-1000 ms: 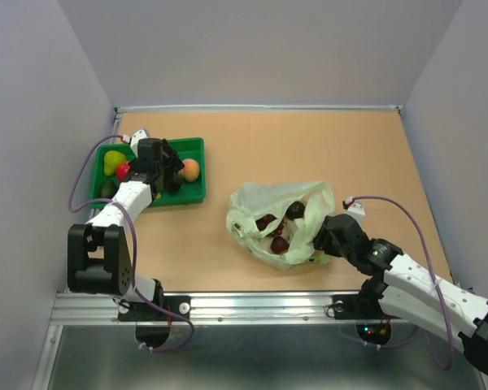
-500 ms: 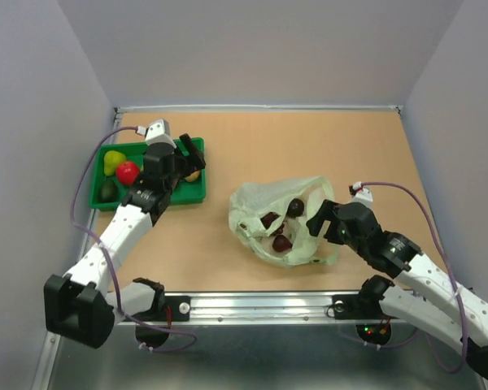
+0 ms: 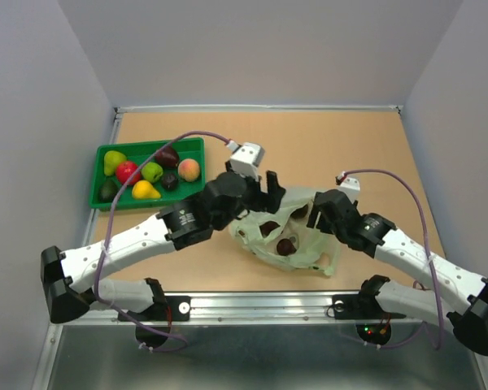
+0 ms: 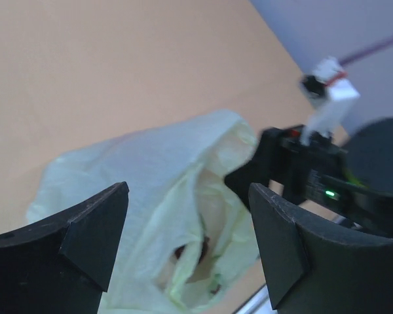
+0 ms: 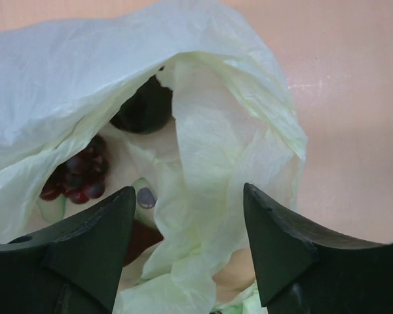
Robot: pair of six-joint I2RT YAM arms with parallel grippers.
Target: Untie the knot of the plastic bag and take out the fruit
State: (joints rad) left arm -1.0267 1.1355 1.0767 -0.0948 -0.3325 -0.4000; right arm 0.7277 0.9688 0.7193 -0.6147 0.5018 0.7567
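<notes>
Plastic bag (image 3: pixel 307 253) lies crumpled on the table (image 3: pixel 350 146), right of centre and near the front edge, its mouth gaping. A dark purple fruit (image 5: pixel 144 108) and a grape bunch (image 5: pixel 78 176) sit inside. The left end effector (image 4: pixel 188 196) hovers over the bag's left side, spread wide. The right end effector (image 5: pixel 188 196), also spread wide, faces the mouth from the right. Neither grips anything. A green tray (image 3: pixel 138 147) of fruit stands well apart at the far left.

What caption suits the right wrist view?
Open right gripper hovers at the mouth of the plastic bag, grape bunch and dark fruit inside.
</notes>
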